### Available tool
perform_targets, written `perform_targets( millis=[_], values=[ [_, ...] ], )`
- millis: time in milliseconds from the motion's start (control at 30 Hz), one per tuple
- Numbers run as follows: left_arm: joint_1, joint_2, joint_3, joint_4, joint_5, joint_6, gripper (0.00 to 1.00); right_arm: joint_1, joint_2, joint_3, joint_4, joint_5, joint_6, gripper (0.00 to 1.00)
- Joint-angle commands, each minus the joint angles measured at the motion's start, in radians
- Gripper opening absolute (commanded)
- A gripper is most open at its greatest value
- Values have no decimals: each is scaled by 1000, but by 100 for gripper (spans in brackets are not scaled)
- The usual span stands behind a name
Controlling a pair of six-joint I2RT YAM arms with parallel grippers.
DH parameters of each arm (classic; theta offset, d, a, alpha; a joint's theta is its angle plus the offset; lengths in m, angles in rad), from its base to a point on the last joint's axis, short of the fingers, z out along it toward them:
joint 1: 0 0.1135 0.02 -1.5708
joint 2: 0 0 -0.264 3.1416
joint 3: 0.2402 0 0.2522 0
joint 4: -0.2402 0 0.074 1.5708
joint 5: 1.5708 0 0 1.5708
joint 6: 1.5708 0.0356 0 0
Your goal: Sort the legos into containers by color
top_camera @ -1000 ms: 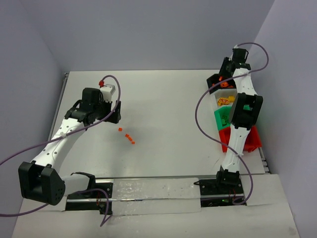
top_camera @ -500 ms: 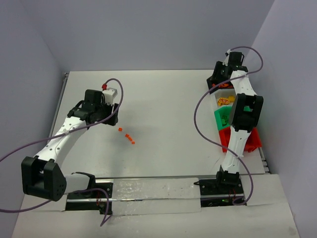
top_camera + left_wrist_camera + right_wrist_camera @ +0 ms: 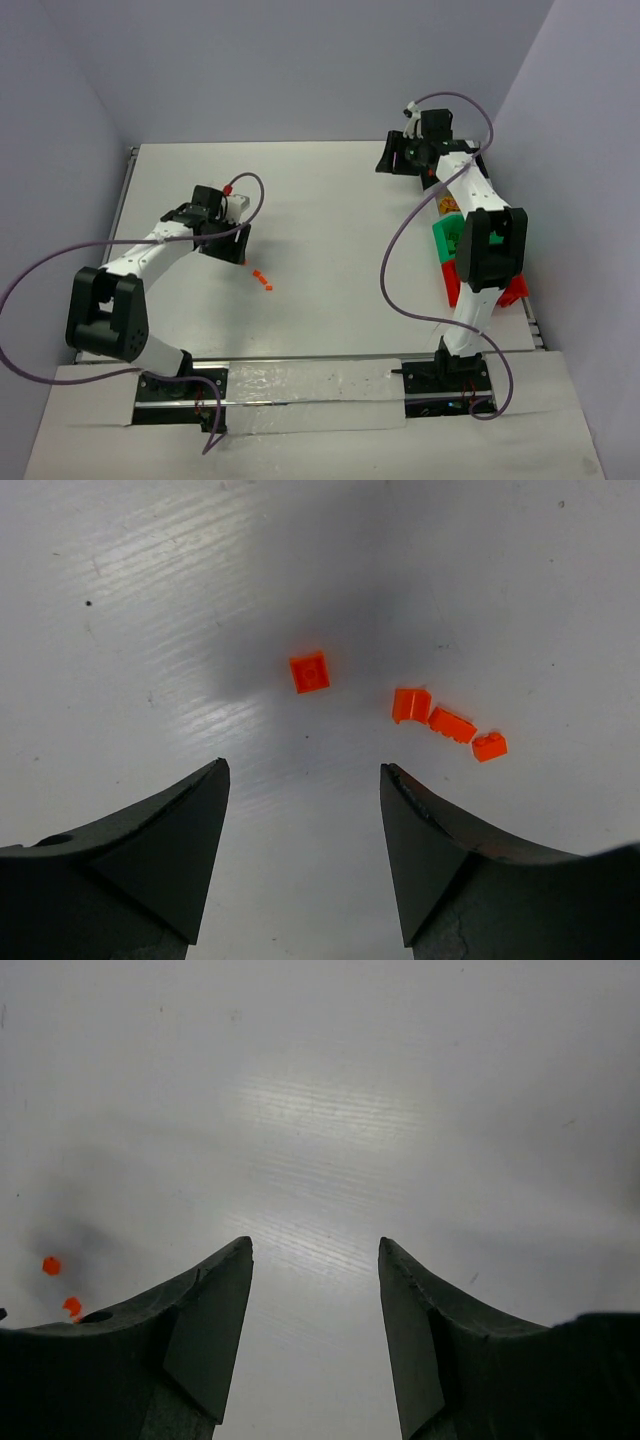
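Left gripper (image 3: 303,768) hangs over the white tabletop (image 3: 330,250), left of centre, jaws spread wide, nothing between them. Four tiny orange plastic lego bits (image 3: 309,672) lie on the table just past its tips: one square piece alone, three close together in a short line to its right. At the right edge, a red open plastic bin (image 3: 515,288) sits nearest, with a green open plastic bin (image 3: 442,238) next beyond it; the row's farther part is mostly hidden by the right arm (image 3: 480,240). Right gripper (image 3: 314,1243) is at far right, jaws wide, holding nothing, over the tabletop.
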Motion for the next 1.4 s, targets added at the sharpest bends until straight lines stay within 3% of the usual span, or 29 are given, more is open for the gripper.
perform_targets(
  millis=[0, 200, 700, 1367],
  values=[
    [-41, 47, 44, 24, 24, -19, 70, 8, -49, -54, 21, -47, 29, 61],
    [-104, 119, 57, 38, -21, -32, 67, 15, -65, -103, 32, -64, 39, 61],
    [-106, 210, 117, 44, -117, -92, 53, 14, -77, -138, 38, -86, 41, 61],
    [-87, 299, 144, 33, -126, -104, 47, 15, -86, -150, 38, -102, 43, 61]
  ],
)
